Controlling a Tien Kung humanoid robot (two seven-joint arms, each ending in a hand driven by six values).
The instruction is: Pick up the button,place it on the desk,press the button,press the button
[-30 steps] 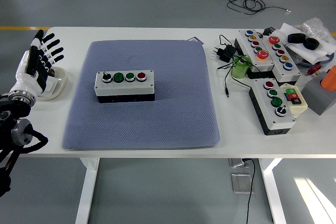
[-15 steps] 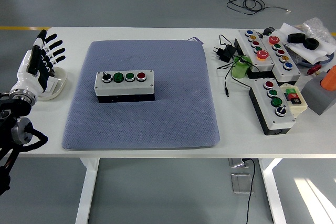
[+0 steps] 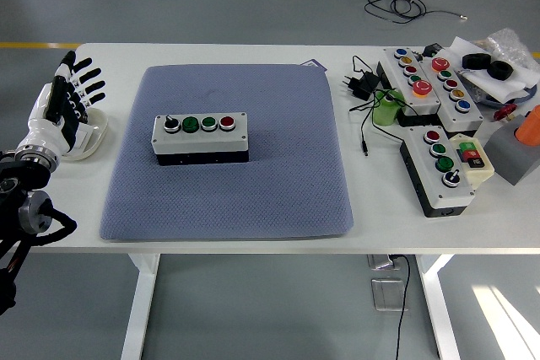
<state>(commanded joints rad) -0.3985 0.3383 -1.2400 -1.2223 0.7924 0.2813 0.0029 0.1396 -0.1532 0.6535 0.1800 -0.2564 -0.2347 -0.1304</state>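
Left hand (image 3: 66, 103) sits at the table's (image 3: 253, 233) left edge, fingers spread wide, holding nothing – right hand out of view. We note the grey mat (image 3: 228, 183) mid-table, with the button box (image 3: 200, 137) on it, well apart from the hand. For pressing, we judge one fingertip should come straight down on a cap. Against the earlier frame, the hand has stayed in place

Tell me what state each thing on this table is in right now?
Grey four-button control box: flat on the blue-grey mat, untouched.
Robot's left hand: open, fingers spread, at the table's left edge.
White dish: beside that hand.
Spare grey button boxes: lying on the table's right side.
Black plug adapter: loose, cable trailing.
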